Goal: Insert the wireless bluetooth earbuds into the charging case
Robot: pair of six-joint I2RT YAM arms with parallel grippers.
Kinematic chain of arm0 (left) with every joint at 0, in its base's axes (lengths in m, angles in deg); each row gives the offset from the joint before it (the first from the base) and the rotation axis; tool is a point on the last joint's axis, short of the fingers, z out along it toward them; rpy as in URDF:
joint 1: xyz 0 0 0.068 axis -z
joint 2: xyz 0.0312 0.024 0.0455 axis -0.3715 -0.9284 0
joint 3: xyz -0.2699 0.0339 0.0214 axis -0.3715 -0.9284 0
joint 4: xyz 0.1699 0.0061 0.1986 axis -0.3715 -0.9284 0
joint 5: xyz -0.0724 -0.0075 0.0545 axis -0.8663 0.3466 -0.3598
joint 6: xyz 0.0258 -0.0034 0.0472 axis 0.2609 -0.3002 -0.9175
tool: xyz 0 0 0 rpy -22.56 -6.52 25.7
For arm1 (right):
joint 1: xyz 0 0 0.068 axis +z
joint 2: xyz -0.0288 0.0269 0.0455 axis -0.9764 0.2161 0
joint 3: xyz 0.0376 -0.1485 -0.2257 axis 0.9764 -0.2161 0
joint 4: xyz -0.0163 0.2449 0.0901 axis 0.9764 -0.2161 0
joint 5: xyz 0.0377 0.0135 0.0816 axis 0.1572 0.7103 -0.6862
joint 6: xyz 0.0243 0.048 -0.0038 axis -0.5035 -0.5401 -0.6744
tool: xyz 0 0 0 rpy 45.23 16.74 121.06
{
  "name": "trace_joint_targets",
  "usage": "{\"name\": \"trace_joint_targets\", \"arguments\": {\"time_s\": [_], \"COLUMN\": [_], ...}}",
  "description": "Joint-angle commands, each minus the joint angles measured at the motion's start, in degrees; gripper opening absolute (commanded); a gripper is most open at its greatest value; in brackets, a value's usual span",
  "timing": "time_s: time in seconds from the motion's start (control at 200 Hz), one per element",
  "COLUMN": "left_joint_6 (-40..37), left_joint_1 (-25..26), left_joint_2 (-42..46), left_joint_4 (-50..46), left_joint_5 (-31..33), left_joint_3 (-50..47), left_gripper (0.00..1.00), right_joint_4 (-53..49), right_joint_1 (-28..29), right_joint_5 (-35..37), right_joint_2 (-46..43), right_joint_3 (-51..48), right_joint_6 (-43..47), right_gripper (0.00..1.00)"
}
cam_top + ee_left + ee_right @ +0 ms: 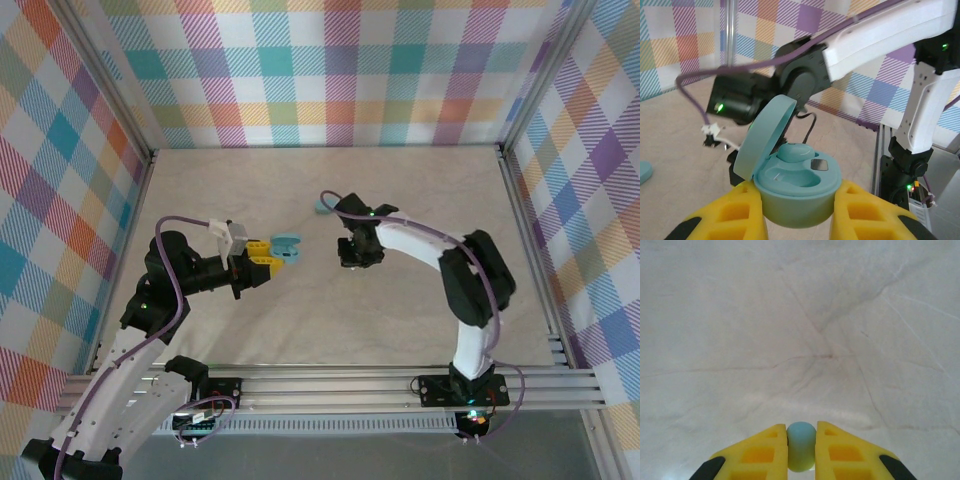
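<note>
The left gripper [798,200] is clamped on the open case [800,176], with a yellow finger [737,212] pressed against each side of its pale-blue body. The lid [765,136] stands tipped back on its hinge, at the left in the wrist view. Inside, one bud [795,151] sits in the far pocket, and the near pocket [790,179] holds nothing.

The right gripper [801,434] is pinched almost closed on an earbud [801,450]. The small blue bud is wedged between the fingertips over the pale marbled table [800,315]. Whether it touches the surface cannot be told.

From above, the two grippers are near the middle of the table, close but apart, the case on the left and the earbud's gripper on the right. That view also takes in a second case [322,207] lying on the table just beyond the right arm's wrist. The left wrist view looks down into the held case, with the right arm [880,40] looming behind it. The right wrist view gives the grip on the earbud close up against bare tabletop.
</note>
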Motion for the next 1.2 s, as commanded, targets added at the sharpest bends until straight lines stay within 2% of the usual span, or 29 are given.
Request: {"name": "trace_joint_targets", "arguments": {"time_s": [0.0, 0.15, 0.285, 0.49, 0.685, 0.935, 1.195], "left_joint_6": [-1.0, -0.7, -1.1, -1.5, 0.7, 0.4, -0.7], "left_joint_1": [-0.6, -0.6, -0.6, -0.6, -0.6, -0.5, -0.5], "left_joint_2": [0.4, -0.8, -2.0, -2.5, -2.4, -2.1, -4.0], "left_joint_4": [-0.5, 0.8, 1.5, 5.5, 11.1, 13.3, 13.5], "left_joint_5": [0.6, 0.6, 0.9, 2.0, 2.9, 2.8, 1.8], "left_joint_3": [1.2, 1.3, 2.0, 1.1, -0.8, -2.3, -0.7], "left_gripper": [0.00, 0.00, 0.00, 0.00, 0.00, 0.00, 0.00], "right_joint_4": [3.9, 6.1, 6.6, 7.0, 10.3, 11.2, 10.9], "right_joint_1": [-0.3, 1.1, 4.8, 9.6, 13.7, 15.4, 17.1], "right_joint_5": [-7.1, -11.1, -11.5, -12.0, -11.9, -17.3, -14.4], "right_joint_2": [-7.4, -18.6, -28.0, -35.2, -35.4, -27.1, -23.3], "right_joint_3": [-2.2, -7.6, -10.7, -7.2, -1.6, 9.3, 13.0], "right_joint_6": [-0.7, -3.5, -7.2, -12.9, -15.2, -14.5, -12.8], "right_gripper": [0.09, 0.06, 0.07, 0.07, 0.07, 0.07, 0.07]}}
